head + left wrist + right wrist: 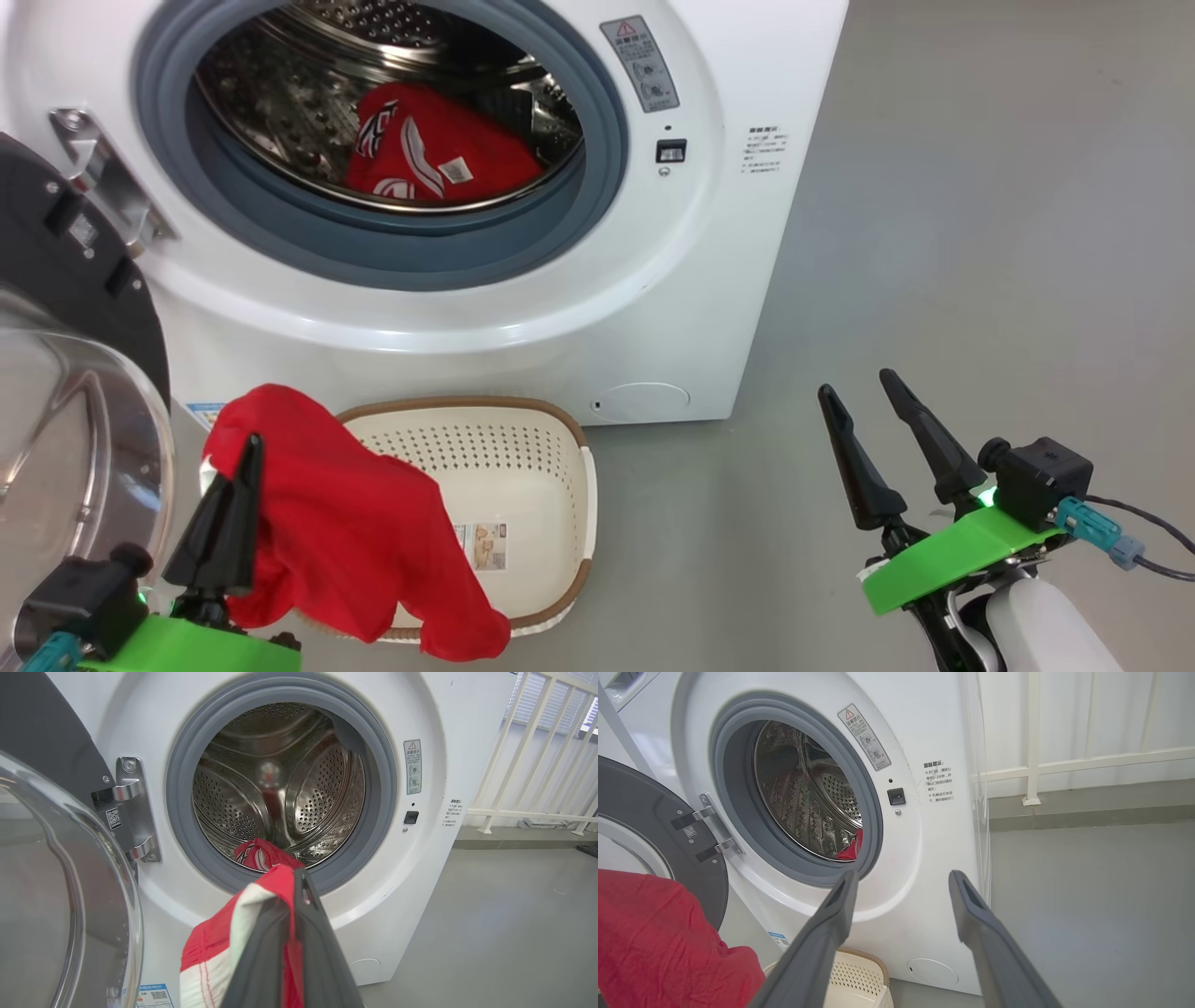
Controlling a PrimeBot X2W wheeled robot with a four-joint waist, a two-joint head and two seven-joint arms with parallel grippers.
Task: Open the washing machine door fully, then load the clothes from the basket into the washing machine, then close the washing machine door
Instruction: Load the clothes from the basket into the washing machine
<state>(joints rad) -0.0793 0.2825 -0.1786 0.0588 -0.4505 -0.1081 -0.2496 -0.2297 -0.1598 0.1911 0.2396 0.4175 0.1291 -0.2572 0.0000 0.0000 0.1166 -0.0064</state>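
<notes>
1. Grey, smooth floor [980,233] spreads out to the right of the machine; in the left wrist view a white railing [528,812] stands against a pale wall at its far edge.
2. The left gripper [247,448] has its fingers pressed together on a red garment [345,523], white-striped on the side that the left wrist view shows.
3. That cloth hangs down from the fingertips over the left part of the basket [532,467] and hides the rim there.
4. The basket sits on the floor just in front of the washing machine [728,280], with a label sticker [487,546] showing on its bottom.
5. The right gripper [857,385] has its fingers spread wide with nothing between them, above bare floor, well apart from the basket.
6. The washing machine door [93,280] stands swung open on the left, its glass bowl bulging toward the camera.
7. Inside the steel drum [280,103], behind the grey rubber ring [392,257], another red garment [439,149] lies low at the front.
</notes>
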